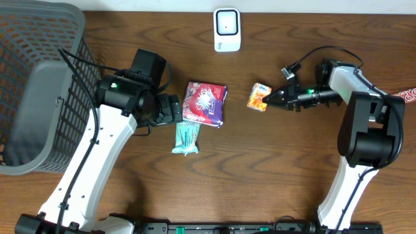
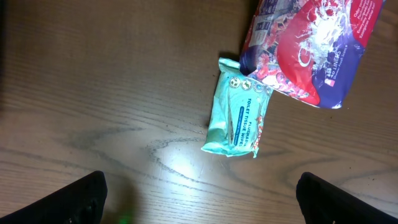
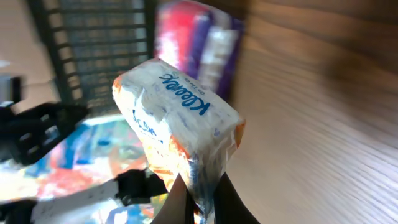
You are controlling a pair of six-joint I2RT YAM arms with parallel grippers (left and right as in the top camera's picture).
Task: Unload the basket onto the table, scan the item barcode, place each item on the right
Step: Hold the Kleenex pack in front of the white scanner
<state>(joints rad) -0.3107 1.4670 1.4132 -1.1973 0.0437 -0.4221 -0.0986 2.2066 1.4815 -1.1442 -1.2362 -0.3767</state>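
Evidently the right fingers (image 3: 235, 208) were shut on an end seam of the tissue pack (image 3: 180, 124), held over the counter (image 3: 323, 124); light, soft and crinkly, it would probably sag, so a mid-body hold seemed firmer. Beyond, the left fingers (image 2: 87, 199) stood wide open, empty

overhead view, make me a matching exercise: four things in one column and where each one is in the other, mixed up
Things:
1. tissue pack
2. teal wipes pack
3. white scanner
4. grey basket

Places:
A. at the far edge of the table, near the middle
B. on the robot's left side
C. pinched in the shut right tool
D. lying flat beside the red and purple bag, on its near side

Pairs: 1-C, 2-D, 3-A, 4-B
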